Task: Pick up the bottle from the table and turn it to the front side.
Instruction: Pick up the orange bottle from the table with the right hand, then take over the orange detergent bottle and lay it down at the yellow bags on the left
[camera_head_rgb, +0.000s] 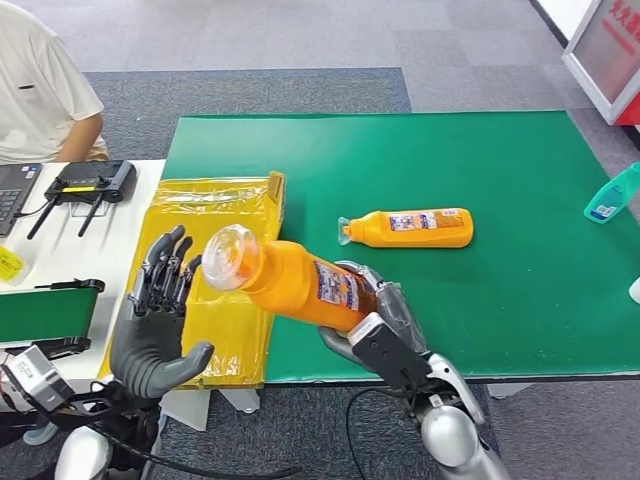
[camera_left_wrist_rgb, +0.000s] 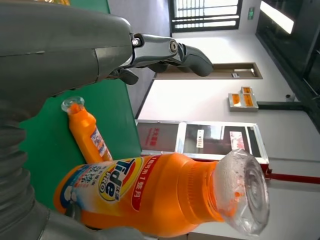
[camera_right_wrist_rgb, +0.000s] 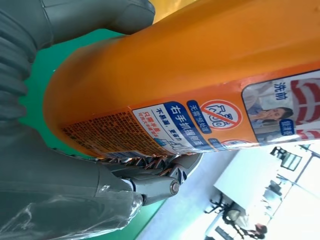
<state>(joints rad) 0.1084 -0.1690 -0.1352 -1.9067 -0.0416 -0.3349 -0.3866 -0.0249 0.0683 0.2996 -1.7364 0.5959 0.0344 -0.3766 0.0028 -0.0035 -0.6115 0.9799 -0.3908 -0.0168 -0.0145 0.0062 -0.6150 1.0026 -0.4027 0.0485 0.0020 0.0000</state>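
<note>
My right hand (camera_head_rgb: 373, 325) grips an orange detergent bottle (camera_head_rgb: 302, 282) by its lower body and holds it above the table's front edge, its clear cap (camera_head_rgb: 226, 257) pointing left toward my left hand. In the right wrist view the bottle's back label (camera_right_wrist_rgb: 196, 125) faces the camera, with the thumb (camera_right_wrist_rgb: 94, 20) over the bottle. My left hand (camera_head_rgb: 160, 320) is raised beside the cap, palm forward, fingers spread and holding nothing. The left wrist view shows the held bottle's Tide label (camera_left_wrist_rgb: 113, 185) and cap (camera_left_wrist_rgb: 245, 192). A second orange bottle (camera_head_rgb: 411, 228) lies flat on the green table (camera_head_rgb: 490, 170).
A yellow bag (camera_head_rgb: 219, 200) lies over the table's left end. A person in a white shirt (camera_head_rgb: 38, 90) sits at the far left behind a white desk with a black router (camera_head_rgb: 90, 182). A teal bottle (camera_head_rgb: 611, 195) lies at the right edge.
</note>
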